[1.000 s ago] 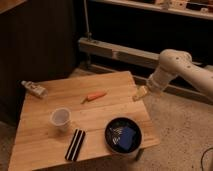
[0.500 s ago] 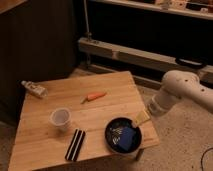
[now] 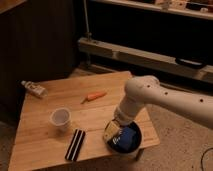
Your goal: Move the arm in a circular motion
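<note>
The large white arm of thick smooth tubes comes in from the right, with small dark dots on its rounded joint. Its tan gripper hangs well above the front right of the wooden table, at the left rim of a dark bowl that holds something blue. Nothing shows in the gripper.
On the table lie an orange carrot-like item, a clear plastic cup, a black rectangular object with two pale stripes and a small bottle on its side. Dark wooden cabinets stand behind, a metal rail at the back right, speckled floor to the right.
The arm has swung from the table's far right edge leftward, toward the camera. The gripper now sits over the bowl's left rim. The table items have not moved.
</note>
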Motion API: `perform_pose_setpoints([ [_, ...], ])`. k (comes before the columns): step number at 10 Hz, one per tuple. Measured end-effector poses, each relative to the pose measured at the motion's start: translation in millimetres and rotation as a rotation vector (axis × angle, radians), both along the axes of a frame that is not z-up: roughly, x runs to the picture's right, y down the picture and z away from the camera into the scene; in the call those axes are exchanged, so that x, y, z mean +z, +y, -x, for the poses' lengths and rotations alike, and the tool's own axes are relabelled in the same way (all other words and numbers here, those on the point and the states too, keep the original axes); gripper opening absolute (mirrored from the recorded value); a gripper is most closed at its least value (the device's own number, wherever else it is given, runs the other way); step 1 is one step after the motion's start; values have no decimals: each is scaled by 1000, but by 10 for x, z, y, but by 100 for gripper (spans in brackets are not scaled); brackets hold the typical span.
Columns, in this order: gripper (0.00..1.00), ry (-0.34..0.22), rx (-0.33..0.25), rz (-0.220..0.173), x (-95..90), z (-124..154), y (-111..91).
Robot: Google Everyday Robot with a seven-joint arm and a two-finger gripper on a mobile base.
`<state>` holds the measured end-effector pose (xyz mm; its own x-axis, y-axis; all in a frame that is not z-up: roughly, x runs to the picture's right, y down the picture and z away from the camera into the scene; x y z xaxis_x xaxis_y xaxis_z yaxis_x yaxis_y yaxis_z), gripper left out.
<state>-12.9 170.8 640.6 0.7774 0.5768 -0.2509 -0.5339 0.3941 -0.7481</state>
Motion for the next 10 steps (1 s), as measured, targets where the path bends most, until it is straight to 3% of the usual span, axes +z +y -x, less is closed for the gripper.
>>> perform_pose_setpoints([
  [4,80,-165,-167,-74,-47,1187,-218],
  [5,80,-183,-194,-89,-13,1431,-306],
  [8,80,-174,-216,-138,292,2022,-800],
  [10,80,-136,-186,-149,584,2111,-1202],
])
